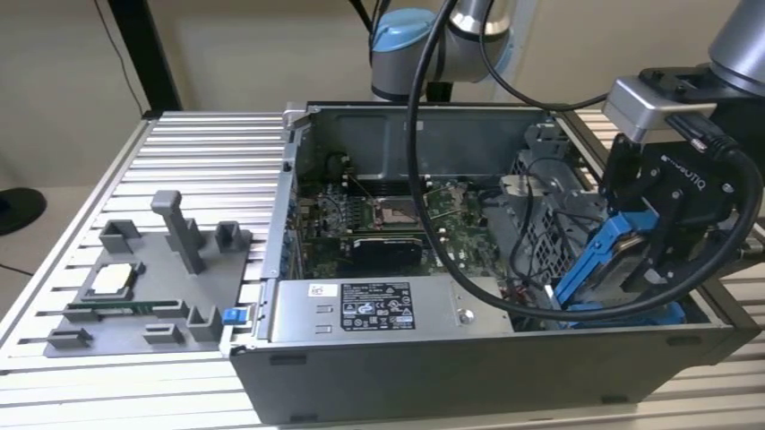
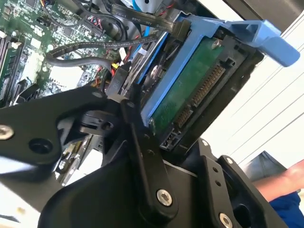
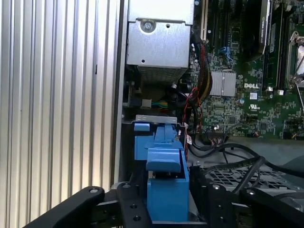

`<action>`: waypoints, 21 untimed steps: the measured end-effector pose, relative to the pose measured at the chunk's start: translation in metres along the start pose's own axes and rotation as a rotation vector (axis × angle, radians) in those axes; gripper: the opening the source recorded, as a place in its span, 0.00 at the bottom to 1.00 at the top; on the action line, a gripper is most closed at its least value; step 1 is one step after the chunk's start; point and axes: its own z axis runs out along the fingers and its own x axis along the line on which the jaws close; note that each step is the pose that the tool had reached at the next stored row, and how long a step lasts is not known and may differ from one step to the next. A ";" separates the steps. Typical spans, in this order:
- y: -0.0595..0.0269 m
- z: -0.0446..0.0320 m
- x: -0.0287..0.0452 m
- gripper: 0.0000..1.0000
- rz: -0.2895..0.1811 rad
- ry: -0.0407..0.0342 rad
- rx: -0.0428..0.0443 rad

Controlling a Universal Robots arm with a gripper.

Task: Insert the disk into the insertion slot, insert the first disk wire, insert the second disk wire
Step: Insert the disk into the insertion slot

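In the exterior view my gripper [image 1: 642, 255] hangs over the open computer case's front corner on that view's right. It is shut on the disk [image 1: 612, 269], which sits tilted in its bright blue carrier. In the second wrist view the disk [image 2: 187, 88] shows its green circuit-board side and connector pins, with a black finger [image 2: 140, 128] pressed along the frame. In the first wrist view the blue carrier [image 3: 165, 187] stands just above the insertion slot [image 3: 142, 140], a narrow bay with blue plastic pieces. Loose black and red wires [image 3: 191, 107] lie beside the slot.
A labelled grey power-supply box [image 1: 358, 309] lines the case's front wall and the motherboard [image 1: 382, 215] fills its floor. A perforated grey drive cage [image 1: 553, 210] stands beside the disk. A grey parts fixture [image 1: 143, 296] rests on the ribbed table. A person's arm [image 2: 285, 183] is nearby.
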 end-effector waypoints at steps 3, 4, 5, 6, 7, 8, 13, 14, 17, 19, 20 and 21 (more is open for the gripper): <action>0.0000 0.0000 0.0000 1.00 0.000 0.0000 0.0000; 0.0000 0.0000 0.0000 1.00 0.000 0.0000 -0.0001; 0.0000 0.0000 0.0000 1.00 0.000 0.0000 0.0000; 0.0000 0.0000 0.0000 1.00 0.000 0.0000 -0.0001; 0.0000 0.0000 0.0000 1.00 0.000 -0.0001 -0.0001; 0.0000 0.0000 0.0000 1.00 0.000 0.0000 -0.0001; 0.0000 0.0000 0.0000 0.00 0.000 0.0000 -0.0001; 0.0000 0.0000 0.0000 0.00 0.000 0.0000 -0.0001; 0.0000 -0.0001 0.0000 0.00 0.000 -0.0001 -0.0001; 0.0001 -0.0009 0.0001 0.00 0.001 -0.0008 -0.0001; 0.0001 -0.0019 0.0001 0.00 0.001 -0.0012 -0.0001; 0.0002 -0.0028 0.0000 0.00 0.002 -0.0030 0.0000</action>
